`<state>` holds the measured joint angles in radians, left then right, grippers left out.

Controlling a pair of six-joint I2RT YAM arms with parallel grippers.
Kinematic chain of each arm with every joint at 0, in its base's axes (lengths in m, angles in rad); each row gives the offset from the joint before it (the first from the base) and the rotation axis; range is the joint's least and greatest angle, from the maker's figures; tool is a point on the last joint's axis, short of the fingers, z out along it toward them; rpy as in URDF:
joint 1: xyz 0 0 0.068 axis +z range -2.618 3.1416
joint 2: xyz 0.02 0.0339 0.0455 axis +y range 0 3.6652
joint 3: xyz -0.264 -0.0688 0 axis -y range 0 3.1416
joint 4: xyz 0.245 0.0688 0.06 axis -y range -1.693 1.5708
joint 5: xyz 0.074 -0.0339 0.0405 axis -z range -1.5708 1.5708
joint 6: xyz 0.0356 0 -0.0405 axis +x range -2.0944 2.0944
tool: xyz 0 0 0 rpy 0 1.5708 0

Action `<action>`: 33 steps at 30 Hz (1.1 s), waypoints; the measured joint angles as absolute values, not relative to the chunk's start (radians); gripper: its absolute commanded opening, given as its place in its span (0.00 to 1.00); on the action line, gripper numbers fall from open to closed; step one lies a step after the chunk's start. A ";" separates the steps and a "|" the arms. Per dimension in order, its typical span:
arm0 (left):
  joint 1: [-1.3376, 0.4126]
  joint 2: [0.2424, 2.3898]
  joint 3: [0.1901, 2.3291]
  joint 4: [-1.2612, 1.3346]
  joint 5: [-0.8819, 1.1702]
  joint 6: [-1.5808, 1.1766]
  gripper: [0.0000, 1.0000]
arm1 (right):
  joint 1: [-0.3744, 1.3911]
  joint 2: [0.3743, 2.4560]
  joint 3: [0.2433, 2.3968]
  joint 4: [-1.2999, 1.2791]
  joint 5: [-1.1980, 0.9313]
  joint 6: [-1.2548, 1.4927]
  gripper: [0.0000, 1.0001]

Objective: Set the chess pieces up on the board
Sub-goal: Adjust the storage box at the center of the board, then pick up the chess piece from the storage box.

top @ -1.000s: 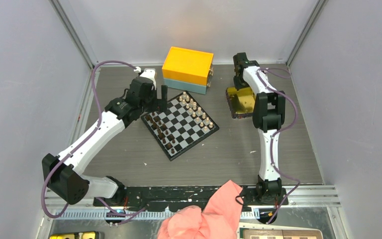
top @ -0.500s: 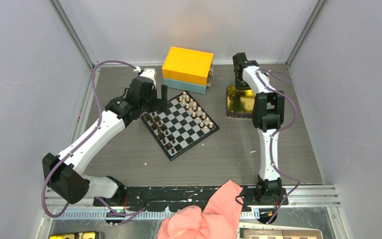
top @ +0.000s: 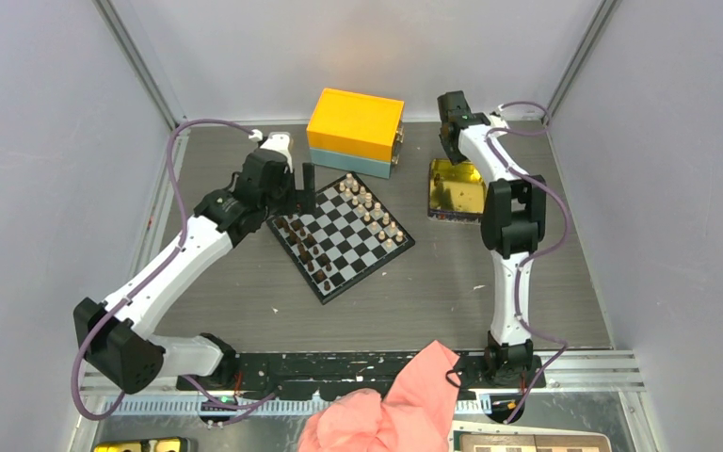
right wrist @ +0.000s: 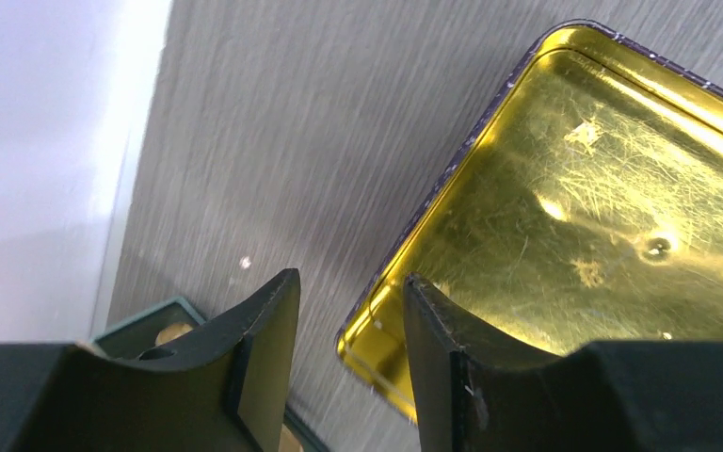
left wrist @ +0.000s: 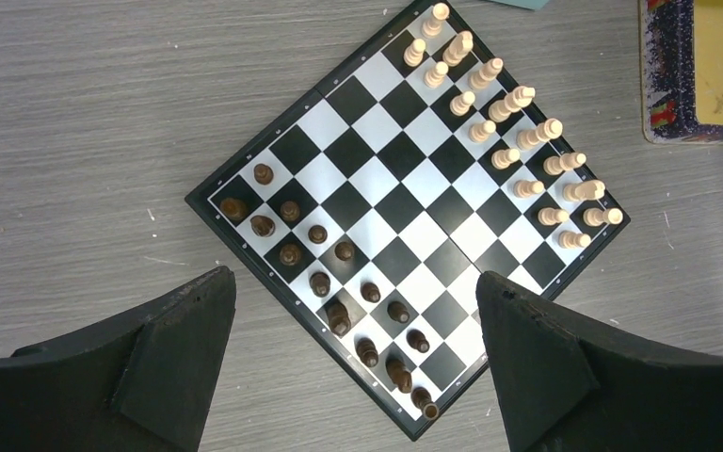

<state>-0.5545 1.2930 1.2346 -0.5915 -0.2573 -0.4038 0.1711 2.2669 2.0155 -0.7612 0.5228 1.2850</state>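
Board (top: 350, 241) and pieces sit mid-table, turned so that a corner points toward the arm bases. Grey wood-grain table (top: 414, 292) carries everything. Behind the board stands a yellow box (top: 355, 121) on a teal base, with no writing that can be read. To the right of the board, apart from it, lies a gold tin (top: 456, 188), open side up and scratched inside. Its rim is dark blue with a red mark, too small to read. A pink cloth (top: 386, 405) lies bunched at the near edge between the bases.

Light pieces (left wrist: 506, 157) stand upright in two full rows of eight along the board's far-right side. Dark pieces (left wrist: 318, 234) stand in two rows along the opposite, near-left side, the lines a little less even. The squares between the two camps are bare.

Left gripper (left wrist: 353, 281) hangs above the board's dark side, fingers spread wide and holding nothing. Right gripper (right wrist: 348, 276) hangs over the tin's far-left corner. Its fingers are apart by a narrow gap with nothing between them, and the tin's rim shows below.
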 measured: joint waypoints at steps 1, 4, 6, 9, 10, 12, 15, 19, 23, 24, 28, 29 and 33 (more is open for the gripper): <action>-0.555 1.285 1.227 -0.591 -0.257 -0.407 0.99 | 0.177 2.246 2.005 -0.758 0.523 1.260 0.50; -0.556 1.259 1.203 -0.587 -0.256 -0.412 0.98 | 0.195 2.181 1.964 -0.734 0.522 1.197 0.50; -0.556 1.242 1.188 -0.585 -0.251 -0.413 0.98 | 0.206 2.140 1.929 -0.729 0.522 1.156 0.49; -0.556 1.217 1.166 -0.579 -0.249 -0.416 0.98 | 0.224 2.079 1.857 -0.721 0.523 1.090 0.46; -0.556 1.203 1.154 -0.576 -0.248 -0.416 0.99 | 0.228 2.057 1.823 -0.712 0.522 1.066 0.43; -0.556 1.184 1.137 -0.575 -0.245 -0.416 0.98 | 0.236 2.013 1.745 -0.696 0.521 1.017 0.36; -0.556 1.154 1.113 -0.575 -0.242 -0.417 0.99 | 0.241 1.951 1.619 -0.673 0.507 0.944 0.33; -0.556 1.127 1.097 -0.573 -0.242 -0.417 0.98 | 0.238 1.926 1.560 -0.670 0.466 0.857 0.32; -0.556 1.118 1.088 -0.573 -0.238 -0.417 0.99 | 0.235 1.927 1.560 -0.648 0.413 0.802 0.34; -0.556 1.118 1.088 -0.573 -0.237 -0.417 0.98 | 0.234 1.927 1.560 -0.643 0.402 0.796 0.34; -0.556 1.113 1.086 -0.573 -0.235 -0.417 0.98 | 0.233 1.945 1.574 -0.633 0.370 0.773 0.35; -0.556 1.111 1.085 -0.574 -0.235 -0.416 0.99 | 0.232 1.953 1.581 -0.632 0.365 0.769 0.35; -0.556 1.107 1.084 -0.574 -0.236 -0.416 0.99 | 0.225 2.000 1.625 -0.624 0.337 0.763 0.36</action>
